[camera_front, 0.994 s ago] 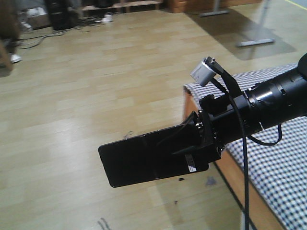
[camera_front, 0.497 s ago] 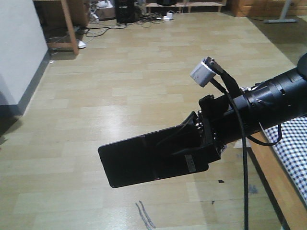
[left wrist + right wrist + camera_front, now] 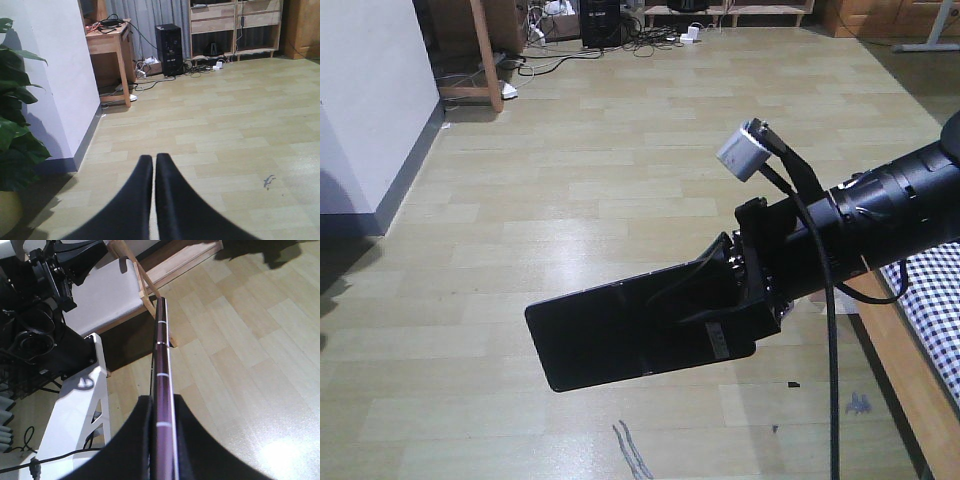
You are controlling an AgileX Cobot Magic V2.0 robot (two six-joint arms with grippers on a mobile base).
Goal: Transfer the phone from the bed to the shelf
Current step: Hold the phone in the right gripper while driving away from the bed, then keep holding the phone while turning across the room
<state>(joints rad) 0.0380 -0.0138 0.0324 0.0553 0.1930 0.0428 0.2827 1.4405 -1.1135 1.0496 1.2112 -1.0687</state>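
The phone is a thin, glossy black slab. The right hand grips it at one short end and holds it in the air above the floor, so most of its length juts out to the left with a slight downward tilt. A small white barcode sticker sits near the gripped end.

From the right wrist view the phone appears edge-on. It shows as a narrow pinkish-maroon band with a shiny rim and a few pale cross lines. The right hand has its two matte black fingers pressed against the phone's flat faces.

The right arm is a black, ribbed cylinder. A small silver-grey box is perched on top of it, and a black cable hangs down from it.

The bed lies at the right edge of the front view. It has a black-and-white checked sheet over a pale wooden side rail, and the phone is well clear of it.

The left hand carries nothing. Its smooth, dark, curved fingers meet with only a hairline slit between them.

The floor is pale laminate plank with a soft sheen and a few dark scuffs. In the left wrist view there is a white wall and a leafy green plant. A small wooden worktop has cables trailing below it. Beside it stands a black computer tower. A pale wooden storage unit with drawers stands against the far curtain.
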